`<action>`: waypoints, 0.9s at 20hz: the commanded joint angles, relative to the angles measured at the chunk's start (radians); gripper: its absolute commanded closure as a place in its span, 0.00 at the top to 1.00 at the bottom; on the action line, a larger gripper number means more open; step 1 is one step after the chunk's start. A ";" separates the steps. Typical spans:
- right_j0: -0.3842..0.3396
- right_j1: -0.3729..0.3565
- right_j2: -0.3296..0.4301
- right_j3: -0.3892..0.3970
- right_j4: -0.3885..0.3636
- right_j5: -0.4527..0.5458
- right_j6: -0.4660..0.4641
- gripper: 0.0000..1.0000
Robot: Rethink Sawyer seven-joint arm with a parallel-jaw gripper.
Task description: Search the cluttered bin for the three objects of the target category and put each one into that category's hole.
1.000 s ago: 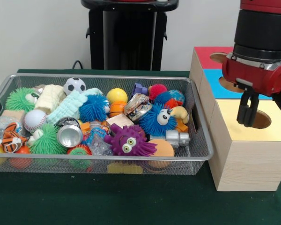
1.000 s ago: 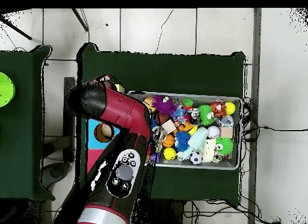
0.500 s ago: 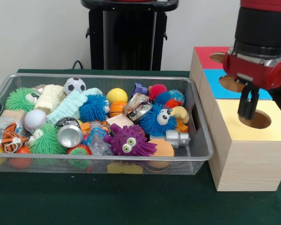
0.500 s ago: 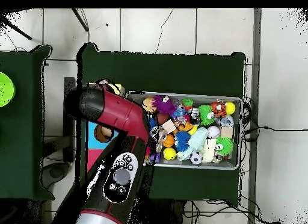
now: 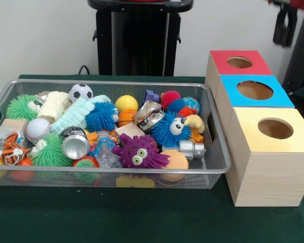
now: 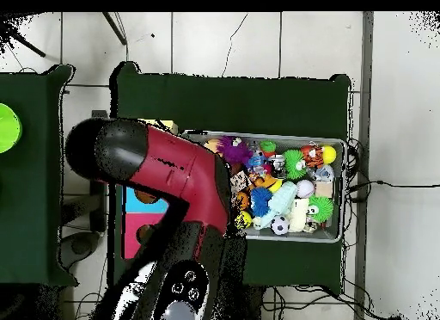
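Toys crowd a wire mesh bin [image 5: 213, 162] on the green tabletop [image 5: 142, 217], with three sorting boxes standing just beside the bin's end wall. Inside the bin, a purple googly-eyed monster [image 5: 139, 152] lies against the front wall, a blue fuzzy creature [image 5: 171, 129] sits just behind it, and a silver can [image 5: 75, 146] rests on its side to the monster's other flank. A soccer ball [image 5: 80, 92] and a yellow ball [image 5: 126, 103] sit toward the bin's back wall, while a baseball [image 5: 37, 129] and green spiky balls [image 5: 21, 106] fill the end farthest from the boxes. The yellow-topped box [image 5: 273, 152] stands nearest the bin's front corner, the blue-topped box [image 5: 253, 91] behind it and the red-topped box [image 5: 239, 62] farthest back, each with a round hole in its lid. The end effector [image 5: 285, 23] hangs high above the boxes, well apart from the bin; its dark fingers point down, but whether they are apart or together cannot be told. From overhead, the red arm [image 6: 168, 175] covers the boxes and the bin's adjoining end.
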 commanded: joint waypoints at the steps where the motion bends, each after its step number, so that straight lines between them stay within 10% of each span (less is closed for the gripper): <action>1: -0.126 -0.139 0.055 0.099 -0.064 0.020 -0.079 0.00; 18: -0.344 -0.127 0.258 0.171 -0.245 -0.259 -0.226 0.00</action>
